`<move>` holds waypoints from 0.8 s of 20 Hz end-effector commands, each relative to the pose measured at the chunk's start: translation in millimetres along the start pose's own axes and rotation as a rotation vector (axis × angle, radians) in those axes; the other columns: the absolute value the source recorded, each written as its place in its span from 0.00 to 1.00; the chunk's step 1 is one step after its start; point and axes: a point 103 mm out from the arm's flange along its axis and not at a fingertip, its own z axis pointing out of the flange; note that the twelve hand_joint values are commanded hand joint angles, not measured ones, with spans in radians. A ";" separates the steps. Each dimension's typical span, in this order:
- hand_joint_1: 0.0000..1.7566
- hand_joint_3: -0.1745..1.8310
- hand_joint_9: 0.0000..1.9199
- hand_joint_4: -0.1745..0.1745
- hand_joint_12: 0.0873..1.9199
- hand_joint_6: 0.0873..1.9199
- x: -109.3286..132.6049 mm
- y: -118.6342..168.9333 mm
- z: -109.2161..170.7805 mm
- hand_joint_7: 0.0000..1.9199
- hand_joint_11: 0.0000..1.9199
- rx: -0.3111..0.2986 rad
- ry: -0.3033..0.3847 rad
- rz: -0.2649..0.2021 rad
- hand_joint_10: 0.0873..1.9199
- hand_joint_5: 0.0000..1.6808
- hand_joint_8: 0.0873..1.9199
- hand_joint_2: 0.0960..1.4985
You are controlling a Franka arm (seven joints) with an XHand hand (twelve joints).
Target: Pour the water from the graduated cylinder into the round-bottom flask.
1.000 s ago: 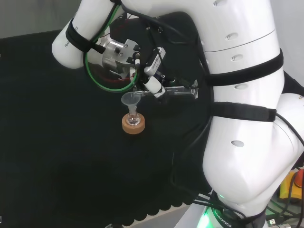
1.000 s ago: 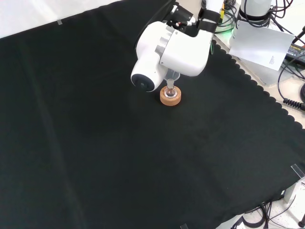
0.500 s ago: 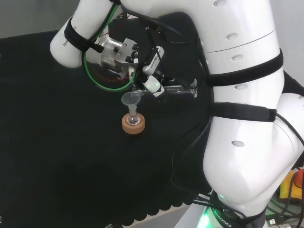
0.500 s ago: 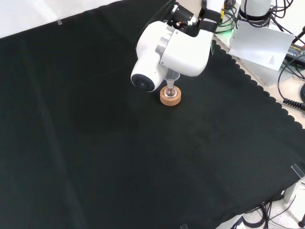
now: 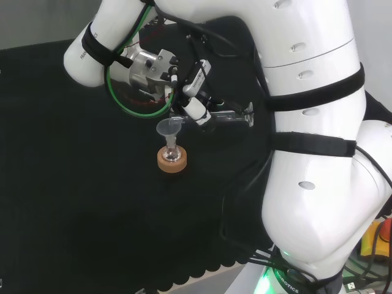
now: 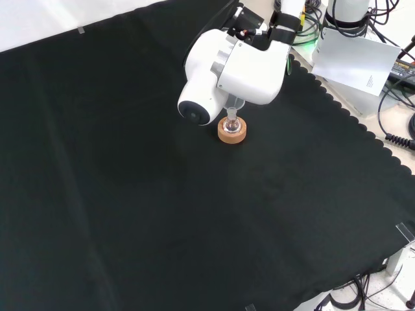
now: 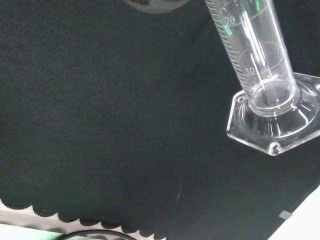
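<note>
Closest to the head camera stood the arm's big white links (image 5: 312,153), and just past them the small flask (image 5: 172,156) sat upright in its cork ring (image 5: 172,162) on the black cloth (image 5: 73,202), a clear funnel (image 5: 168,128) in its neck. In the front view the same flask (image 6: 231,126) and ring (image 6: 232,133) showed just below the arm's white link (image 6: 230,65).

Over the last second little had changed. The measuring cylinder (image 5: 217,116) had stayed tipped nearly level, its mouth end at the funnel's rim and its base (image 5: 248,114) pointing away to the right in the head view. The wrist had only shifted slightly, up and then back, so the tilt looked about the same. I judged that the pour was either in progress or near its end, with the cylinder held in place to drain. No stream could be made out, and the flask's fill was too small to read.

The hand (image 5: 195,109) was curled round the cylinder near its mouth end, with dark fingers closed on the clear tube. Its exact finger spread could not be made out.

In the wrist view the cylinder (image 7: 255,55) ran down to its six-sided foot (image 7: 275,125). The marked lower part by the foot looked clear, with no water line that I could be sure of there.
</note>
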 end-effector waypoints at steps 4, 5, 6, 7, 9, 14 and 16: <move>0.68 0.16 0.74 0.00 0.35 0.51 4.8 1.7 -0.6 0.62 0.65 -0.029 0.039 -0.023 0.00 0.58 0.24 0.68; 0.70 0.13 0.74 0.00 0.35 0.51 6.2 1.3 -0.9 0.58 0.65 -0.033 0.046 -0.025 0.00 0.58 0.35 0.69; 0.71 0.11 0.74 0.00 0.35 0.51 7.0 0.8 -1.0 0.55 0.65 -0.037 0.056 -0.031 0.00 0.58 0.42 0.71; 0.71 0.10 0.74 0.00 0.36 0.51 6.3 1.2 0.1 0.54 0.65 -0.039 0.066 -0.037 0.00 0.58 0.46 0.71; 0.72 0.10 0.75 0.00 0.36 0.51 3.7 2.6 3.4 0.53 0.64 -0.059 0.081 -0.052 0.00 0.58 0.49 0.72; 0.72 0.09 0.75 0.00 0.36 0.51 -8.4 3.4 15.8 0.52 0.64 -0.130 0.128 -0.100 0.00 0.58 0.50 0.72; 0.72 0.09 0.75 0.00 0.36 0.51 -13.0 3.1 21.4 0.52 0.64 -0.162 0.133 -0.104 0.00 0.58 0.50 0.72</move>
